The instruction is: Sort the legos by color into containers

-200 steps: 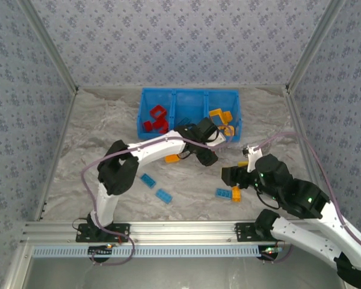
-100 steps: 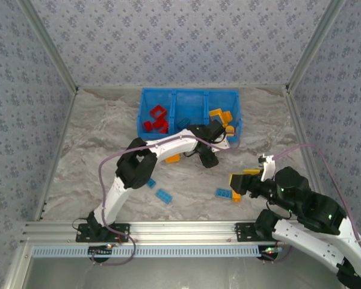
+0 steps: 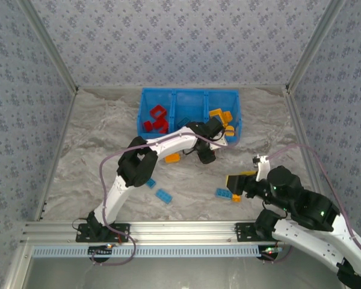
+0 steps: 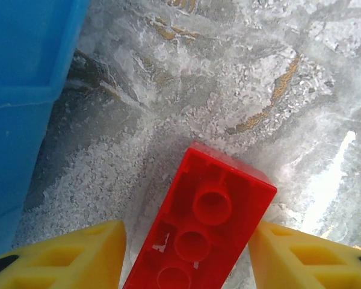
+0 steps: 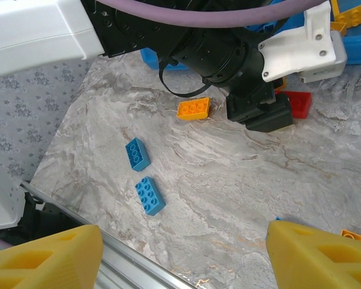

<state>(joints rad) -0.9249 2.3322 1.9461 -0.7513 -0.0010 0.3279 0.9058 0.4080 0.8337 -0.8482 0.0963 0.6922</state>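
Left fingers point(image 4: 60, 259) flanked glossy red studded brick point(image 4: 204, 229), grip unclear | right fingers point(image 5: 42, 259), blunt yellow wedges, stood spread over veined marble-look tabletop point(image 5: 228, 174)

My left fingers point(image 4: 66, 256) and right fingers point(image 5: 325, 253) are yellow. The brick point(image 4: 201, 232) at my left is glossy red, and the bin point(image 4: 18, 90) bright blue. The counter point(image 4: 228, 78) is grey-white marble, tan-veined. Two bricks are orange, three bricks point(image 5: 137, 154) point(image 5: 150, 195) blue. The wallpaper point(image 3: 168, 42) is grey-blue, floral-printed.
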